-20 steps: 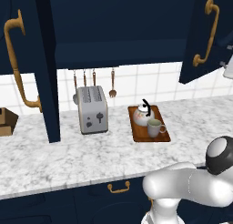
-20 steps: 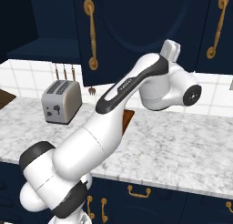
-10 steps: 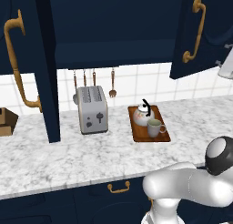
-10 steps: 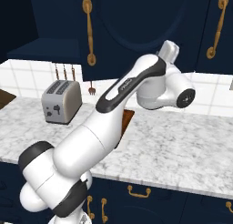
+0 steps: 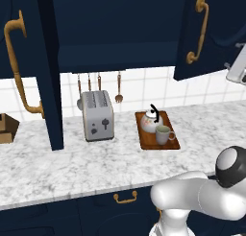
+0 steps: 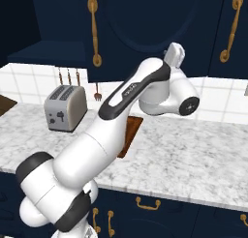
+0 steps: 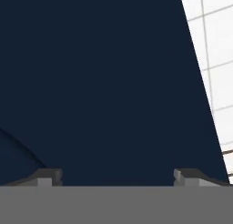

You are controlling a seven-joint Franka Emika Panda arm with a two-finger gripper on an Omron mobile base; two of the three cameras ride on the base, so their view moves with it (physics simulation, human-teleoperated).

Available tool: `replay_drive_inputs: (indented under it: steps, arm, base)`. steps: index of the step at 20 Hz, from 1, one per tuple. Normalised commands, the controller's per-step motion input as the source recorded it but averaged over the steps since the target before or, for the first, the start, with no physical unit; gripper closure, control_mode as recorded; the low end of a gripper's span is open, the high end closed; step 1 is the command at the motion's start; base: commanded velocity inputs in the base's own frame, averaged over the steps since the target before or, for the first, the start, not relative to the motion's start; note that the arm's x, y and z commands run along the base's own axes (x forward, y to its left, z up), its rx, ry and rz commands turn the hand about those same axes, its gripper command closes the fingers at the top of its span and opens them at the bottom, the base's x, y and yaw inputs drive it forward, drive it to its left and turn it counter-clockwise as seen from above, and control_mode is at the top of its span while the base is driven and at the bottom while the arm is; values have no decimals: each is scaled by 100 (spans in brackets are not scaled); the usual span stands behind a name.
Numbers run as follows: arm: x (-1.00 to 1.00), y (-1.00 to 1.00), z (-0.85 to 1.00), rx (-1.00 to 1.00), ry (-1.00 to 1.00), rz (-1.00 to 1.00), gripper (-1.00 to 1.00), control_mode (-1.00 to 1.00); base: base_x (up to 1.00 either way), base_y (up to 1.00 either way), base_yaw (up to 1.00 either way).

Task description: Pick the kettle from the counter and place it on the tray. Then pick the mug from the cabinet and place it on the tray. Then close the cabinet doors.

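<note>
The squat white floral kettle (image 5: 151, 121) and small grey-beige mug (image 5: 163, 134) stood together on the brown wooden tray (image 5: 170, 144) on the marbled counter (image 5: 67, 163). The gripper (image 7: 117, 177), tips wide apart, faced a half-open navy cabinet door (image 5: 209, 33).

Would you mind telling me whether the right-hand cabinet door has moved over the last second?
Yes. In the left base view the right cabinet door has swung leftward, toward closing: its brass handle now sits nearer the toaster, which has kept its place.
</note>
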Motion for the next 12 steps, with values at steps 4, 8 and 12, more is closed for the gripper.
replay_drive_inputs:
  steps: [4,8,12]
  arm:
    - [50,91,3,0,-1,-5,-100,-100]
    - [37,91,26,0,-14,-6,-100,-100]
    - [40,98,30,0,-12,-6,-100,-100]
  base:
    - [0,0,0]
    - [0,0,0]
    - [0,0,0]
